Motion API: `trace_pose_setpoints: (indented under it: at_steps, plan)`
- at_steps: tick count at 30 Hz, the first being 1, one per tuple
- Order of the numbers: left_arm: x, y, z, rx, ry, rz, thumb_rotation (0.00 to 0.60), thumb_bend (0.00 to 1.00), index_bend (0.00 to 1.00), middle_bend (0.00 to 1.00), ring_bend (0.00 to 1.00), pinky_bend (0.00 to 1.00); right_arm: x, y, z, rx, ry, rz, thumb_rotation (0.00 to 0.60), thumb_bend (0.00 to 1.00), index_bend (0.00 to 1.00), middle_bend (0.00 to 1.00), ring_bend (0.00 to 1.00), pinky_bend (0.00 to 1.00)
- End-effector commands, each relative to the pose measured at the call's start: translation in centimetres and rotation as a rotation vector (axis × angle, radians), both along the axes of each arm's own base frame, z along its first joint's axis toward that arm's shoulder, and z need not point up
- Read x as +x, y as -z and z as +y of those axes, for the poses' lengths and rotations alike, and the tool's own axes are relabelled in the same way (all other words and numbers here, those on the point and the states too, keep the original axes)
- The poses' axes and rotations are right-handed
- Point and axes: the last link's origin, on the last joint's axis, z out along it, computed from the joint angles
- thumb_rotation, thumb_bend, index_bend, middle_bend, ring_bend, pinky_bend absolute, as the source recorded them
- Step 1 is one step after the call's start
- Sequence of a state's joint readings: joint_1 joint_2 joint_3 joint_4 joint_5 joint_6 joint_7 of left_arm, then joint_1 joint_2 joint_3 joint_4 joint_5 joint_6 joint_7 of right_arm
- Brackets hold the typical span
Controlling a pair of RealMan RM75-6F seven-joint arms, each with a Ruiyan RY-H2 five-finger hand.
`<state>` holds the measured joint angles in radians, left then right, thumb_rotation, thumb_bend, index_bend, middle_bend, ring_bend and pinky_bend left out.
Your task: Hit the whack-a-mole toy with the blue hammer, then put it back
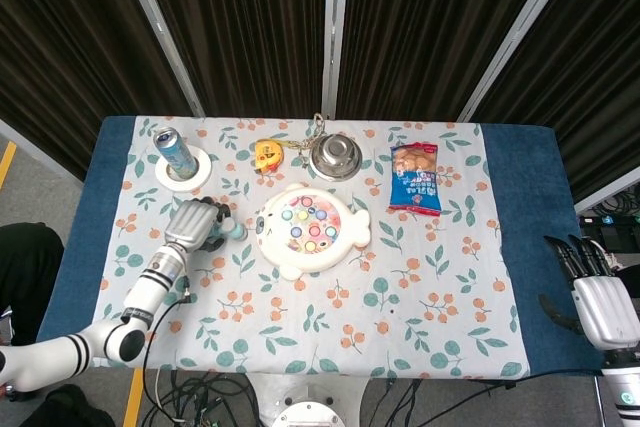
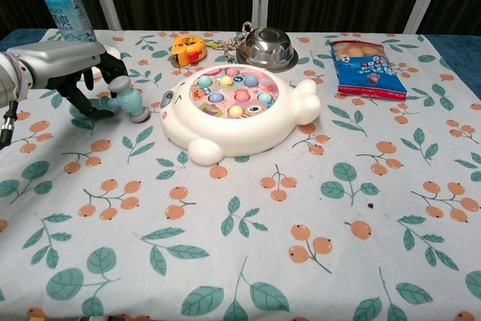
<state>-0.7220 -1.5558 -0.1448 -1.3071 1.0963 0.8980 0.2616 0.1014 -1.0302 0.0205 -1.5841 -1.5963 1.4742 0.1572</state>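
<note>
can [image 2: 68,11]: print unreadable | left hand [image 2: 94,74] closes, apparently, around blue hammer [image 2: 128,102]

I see the blue hammer [image 2: 129,103] lying left of the whack-a-mole toy [image 2: 234,110]. My left hand [image 2: 89,73] closes around its handle.

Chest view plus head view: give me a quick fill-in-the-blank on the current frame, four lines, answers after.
1. The blue hammer is about to be held by the robot's ____ hand.
2. The soda can stands on a ____ coaster.
3. The yellow tape measure lies directly left of the steel ____.
4. The snack bag is mostly ____ in colour.

Missing words: left; white; bowl; blue
</note>
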Motion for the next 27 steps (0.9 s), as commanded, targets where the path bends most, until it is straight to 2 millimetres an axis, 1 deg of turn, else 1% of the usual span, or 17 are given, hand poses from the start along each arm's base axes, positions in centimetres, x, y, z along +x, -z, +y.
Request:
trace_pose_setpoints:
  at_steps: [1, 7, 11, 23, 27]
  plan:
    - [0.01, 0.08, -0.02, 0.001, 0.000, -0.001, 0.600, 0.26, 0.41, 0.44, 0.29, 0.40, -0.02, 0.00, 0.05, -0.001, 0.001, 0.000, 0.600, 0.23, 0.00, 0.13, 0.00, 0.00]
    - [0.18, 0.13, -0.08, -0.003, 0.001, -0.010, 0.600, 0.29, 0.41, 0.44, 0.29, 0.40, 0.02, 0.02, 0.07, 0.000, 0.001, 0.002, 0.600, 0.23, 0.00, 0.13, 0.00, 0.00]
    - [0.24, 0.08, -0.02, 0.005, 0.008, -0.008, 0.600, 0.33, 0.43, 0.45, 0.30, 0.41, 0.06, -0.01, 0.04, -0.001, 0.001, 0.002, 0.600, 0.23, 0.00, 0.13, 0.00, 0.00]
    - [0.02, 0.50, -0.08, 0.001, 0.005, -0.006, 0.600, 0.32, 0.43, 0.46, 0.31, 0.42, 0.09, 0.02, 0.04, 0.001, 0.002, 0.006, 0.600, 0.23, 0.00, 0.13, 0.00, 0.00]
    - [0.02, 0.59, -0.05, 0.005, 0.007, -0.006, 0.600, 0.33, 0.45, 0.48, 0.32, 0.43, 0.05, 0.03, 0.07, 0.001, 0.006, 0.006, 0.600, 0.23, 0.00, 0.13, 0.00, 0.00]
